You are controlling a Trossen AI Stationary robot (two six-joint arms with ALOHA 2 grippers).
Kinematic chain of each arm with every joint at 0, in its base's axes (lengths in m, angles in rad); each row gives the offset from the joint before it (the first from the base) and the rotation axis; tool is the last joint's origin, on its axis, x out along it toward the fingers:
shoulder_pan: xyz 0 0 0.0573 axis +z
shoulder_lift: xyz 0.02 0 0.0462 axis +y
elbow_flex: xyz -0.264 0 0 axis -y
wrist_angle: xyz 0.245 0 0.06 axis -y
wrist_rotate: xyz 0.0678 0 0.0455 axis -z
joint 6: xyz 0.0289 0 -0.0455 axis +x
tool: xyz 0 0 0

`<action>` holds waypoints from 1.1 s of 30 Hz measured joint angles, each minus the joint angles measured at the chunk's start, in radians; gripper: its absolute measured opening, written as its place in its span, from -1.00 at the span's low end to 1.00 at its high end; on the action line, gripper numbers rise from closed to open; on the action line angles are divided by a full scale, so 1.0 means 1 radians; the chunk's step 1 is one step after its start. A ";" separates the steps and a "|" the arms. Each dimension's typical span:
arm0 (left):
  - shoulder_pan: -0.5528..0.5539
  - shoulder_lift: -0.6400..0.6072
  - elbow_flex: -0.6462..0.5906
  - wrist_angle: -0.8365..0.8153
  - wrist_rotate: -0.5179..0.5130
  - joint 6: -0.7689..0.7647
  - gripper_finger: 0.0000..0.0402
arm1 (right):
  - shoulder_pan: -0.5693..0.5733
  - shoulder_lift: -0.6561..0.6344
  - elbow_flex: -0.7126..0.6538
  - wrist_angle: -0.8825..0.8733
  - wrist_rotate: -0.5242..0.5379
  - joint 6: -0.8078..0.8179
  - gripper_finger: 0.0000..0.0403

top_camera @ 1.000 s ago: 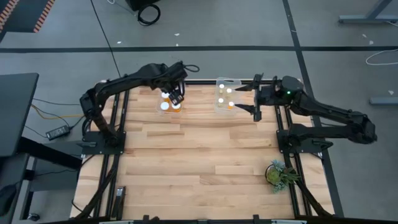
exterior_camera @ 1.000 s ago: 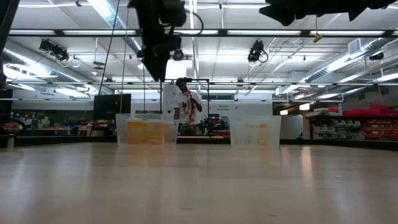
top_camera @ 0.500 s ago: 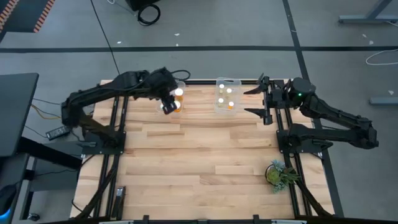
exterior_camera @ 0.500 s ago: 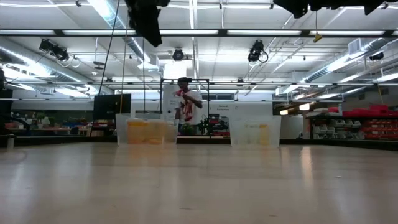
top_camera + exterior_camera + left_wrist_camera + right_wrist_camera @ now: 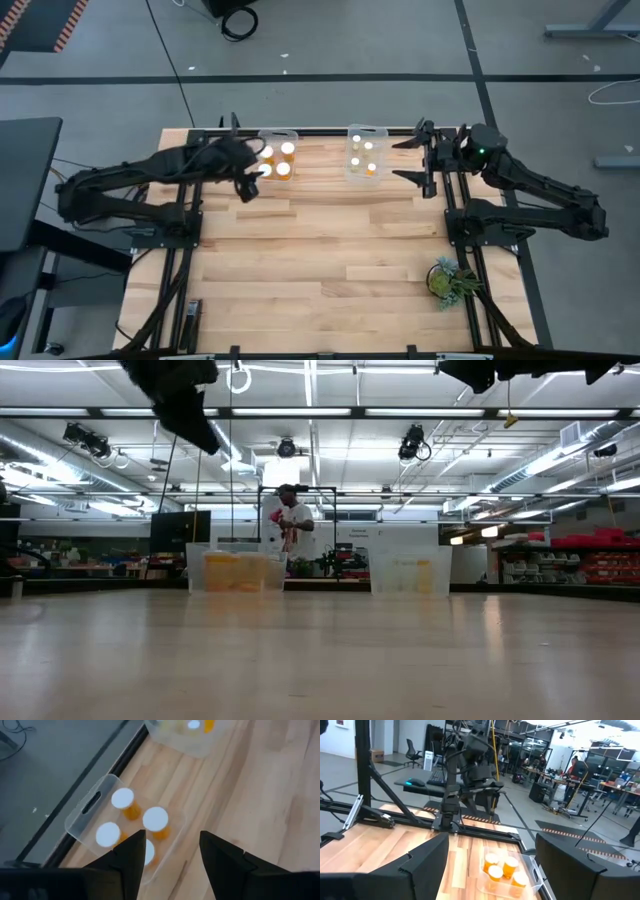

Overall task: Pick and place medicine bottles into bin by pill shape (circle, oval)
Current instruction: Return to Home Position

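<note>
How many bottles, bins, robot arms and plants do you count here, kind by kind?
Bottles: 8, four in each bin
Bins: 2
Arms: 2
Plant: 1
Total: 13

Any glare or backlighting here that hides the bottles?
High view: white caps in the left bin glare into bright blobs. Low view: ceiling lights backlight the left arm black; bottles read only as orange through bin walls. Left wrist view: evenly lit.

One camera stares straight down on my table (image 5: 320,250), one skims level across it, my wrists peer close — all share the bins (image 5: 366,129).
</note>
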State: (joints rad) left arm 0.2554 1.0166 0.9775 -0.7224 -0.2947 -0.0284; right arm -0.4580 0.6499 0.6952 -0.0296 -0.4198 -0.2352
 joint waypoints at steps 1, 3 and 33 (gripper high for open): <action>0.000 -0.032 -0.045 0.040 0.000 -0.010 -0.04 | 0.000 0.003 0.000 0.001 0.000 0.000 0.51; 0.000 -0.091 -0.132 0.132 0.006 -0.024 -0.05 | 0.000 0.009 0.000 0.000 0.000 0.002 0.51; -0.243 -0.599 -0.891 0.972 0.214 -0.017 -0.42 | 0.000 0.043 0.000 0.014 0.001 0.008 0.51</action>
State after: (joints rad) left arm 0.0128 0.4179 0.0863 0.2492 -0.0807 -0.0457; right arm -0.4580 0.6930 0.6949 -0.0154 -0.4191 -0.2276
